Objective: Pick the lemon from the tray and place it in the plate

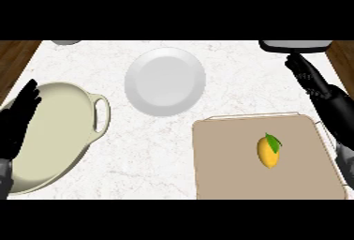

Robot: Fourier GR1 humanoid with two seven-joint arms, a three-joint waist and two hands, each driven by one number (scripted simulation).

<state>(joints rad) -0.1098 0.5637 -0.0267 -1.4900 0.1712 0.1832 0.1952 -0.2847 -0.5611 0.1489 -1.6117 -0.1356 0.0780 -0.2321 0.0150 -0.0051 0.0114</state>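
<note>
Fingers straight on my right hand (pixel 330 101), the lemon (pixel 269 151) on its tray (pixel 228 168) left of them; my left hand (pixel 17 122) rests flat-fingered.

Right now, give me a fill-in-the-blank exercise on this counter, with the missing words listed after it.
1. The lemon lies untouched on the tan ____.
2. The lemon's leaf is ____ in colour.
3. The hand nearer the lemon is the robot's ____ hand.
4. The round plate is ____ in colour.

Missing words: tray; green; right; white.
</note>
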